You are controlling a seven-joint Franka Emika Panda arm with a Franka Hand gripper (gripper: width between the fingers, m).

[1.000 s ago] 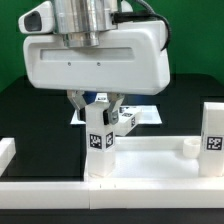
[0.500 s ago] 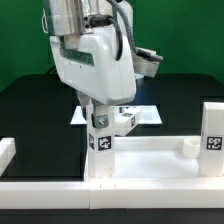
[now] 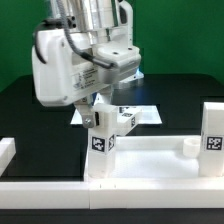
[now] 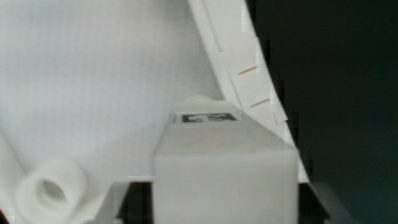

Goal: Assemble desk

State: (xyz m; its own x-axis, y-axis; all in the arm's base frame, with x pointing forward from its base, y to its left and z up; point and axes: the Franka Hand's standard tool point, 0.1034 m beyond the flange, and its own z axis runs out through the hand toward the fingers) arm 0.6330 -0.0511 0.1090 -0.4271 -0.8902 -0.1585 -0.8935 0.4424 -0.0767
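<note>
The white desk tabletop (image 3: pixel 150 158) lies flat in front, rim up. At its corner on the exterior view's left a square leg (image 3: pixel 100 141) with a tag stands upright. My gripper (image 3: pixel 97 115) comes down from above and is shut on this leg's upper part. In the wrist view the leg (image 4: pixel 222 150) fills the space between my two dark fingers (image 4: pixel 143 200), with the gripper (image 4: pixel 222 202) closed on its sides. The tabletop (image 4: pixel 107 90) and a round corner socket (image 4: pixel 54 190) show beside it. A second leg (image 3: pixel 213 130) stands upright at the tabletop's corner on the exterior view's right.
Another tagged leg (image 3: pixel 126 121) lies just behind the held leg, near the marker board (image 3: pixel 145 112) on the black table. Low white border walls run along the front (image 3: pixel 110 196) and at the exterior view's left (image 3: pixel 6 150).
My wrist and hand have turned about the vertical axis while staying over the same corner. The leg stays in the grip at the same spot, its tag face slightly rotated.
</note>
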